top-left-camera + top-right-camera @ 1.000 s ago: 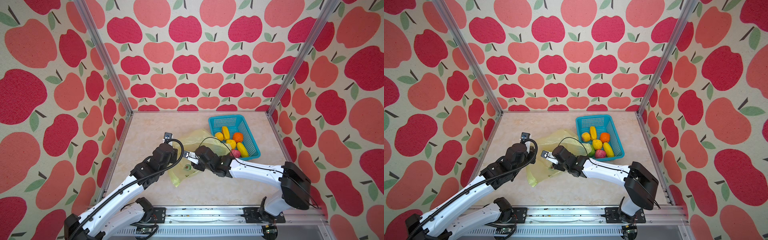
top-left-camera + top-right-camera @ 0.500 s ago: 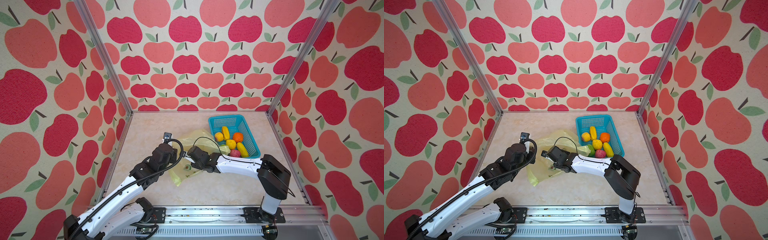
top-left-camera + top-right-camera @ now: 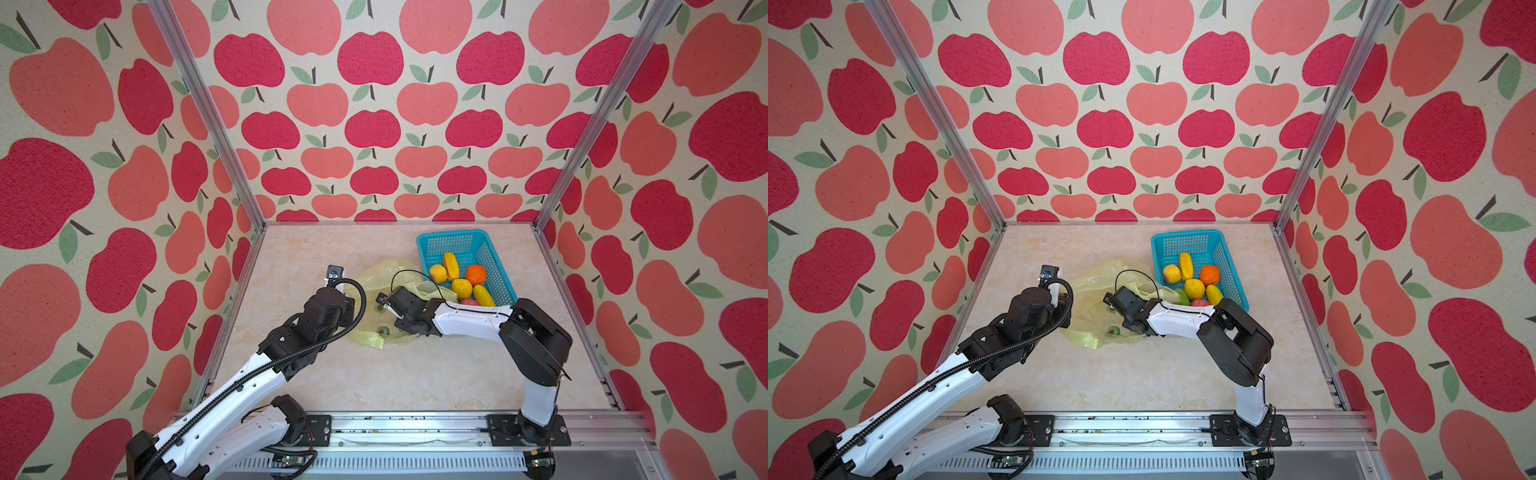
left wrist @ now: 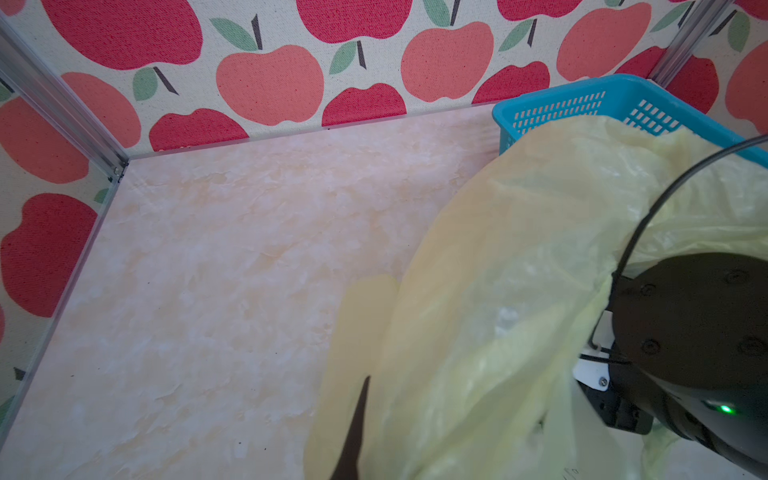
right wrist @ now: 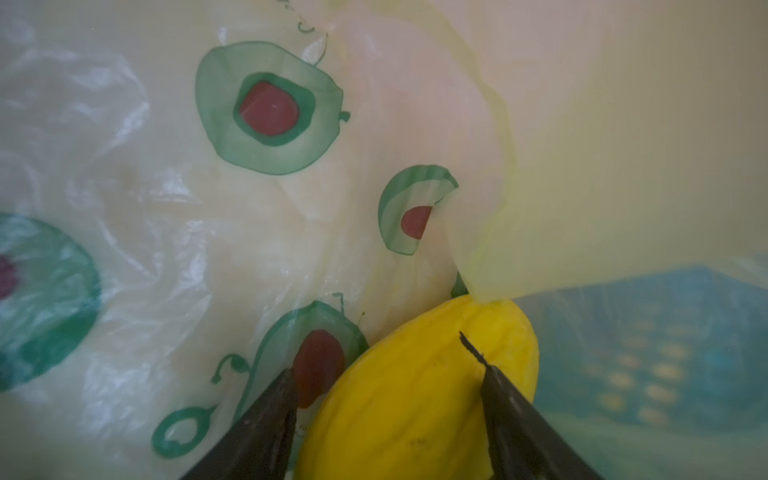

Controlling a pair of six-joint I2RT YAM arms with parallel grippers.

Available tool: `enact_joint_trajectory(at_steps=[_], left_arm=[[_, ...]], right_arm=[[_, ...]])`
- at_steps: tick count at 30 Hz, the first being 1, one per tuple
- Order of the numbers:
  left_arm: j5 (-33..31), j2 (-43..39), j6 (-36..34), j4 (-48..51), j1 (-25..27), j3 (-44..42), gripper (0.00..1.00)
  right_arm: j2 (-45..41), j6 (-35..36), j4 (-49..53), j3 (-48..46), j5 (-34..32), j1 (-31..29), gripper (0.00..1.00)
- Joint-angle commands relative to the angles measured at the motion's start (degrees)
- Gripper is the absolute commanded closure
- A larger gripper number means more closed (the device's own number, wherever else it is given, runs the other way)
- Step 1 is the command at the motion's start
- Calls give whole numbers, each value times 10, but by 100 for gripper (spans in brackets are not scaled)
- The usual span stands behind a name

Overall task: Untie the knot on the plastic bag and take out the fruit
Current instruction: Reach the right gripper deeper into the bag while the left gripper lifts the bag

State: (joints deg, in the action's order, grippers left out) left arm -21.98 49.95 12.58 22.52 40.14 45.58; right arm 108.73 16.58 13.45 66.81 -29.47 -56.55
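Bag slumps centre-frame on the table in both top views, left tool pinched shut on its film; right tool gapes around a yellow fruit at bottom centre of right wrist view, gripping nothing — close on fruit alone, plastic clear.

Inventory: one bag, one basket, two arms. Fruit at the basket: seven, comprising three yellow, one orange, one yellow-orange, one pink, one green. Right wrist view: one further yellow fruit inside the bag. Total fruit: eight.
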Motion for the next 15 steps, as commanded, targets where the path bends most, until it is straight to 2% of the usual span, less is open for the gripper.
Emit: enact_joint_trajectory(at_steps=[1,3,7,10,15], left_arm=[[1,-4,7,5,-3,-2,100],[0,-3,7,5,-3,-1,100],[-2,-2,6,4,-3,-1,100],[-1,-1,6,4,-3,-1,100],[-3,-1,7,5,-3,-1,100]], right_arm=[[34,-27,19,20,31,19,27],[52,-34,30,35,32,26,28],[68,-41,41,52,32,31,44],[57,-47,42,54,41,30,59],[4,-61,23,42,75,19,69]])
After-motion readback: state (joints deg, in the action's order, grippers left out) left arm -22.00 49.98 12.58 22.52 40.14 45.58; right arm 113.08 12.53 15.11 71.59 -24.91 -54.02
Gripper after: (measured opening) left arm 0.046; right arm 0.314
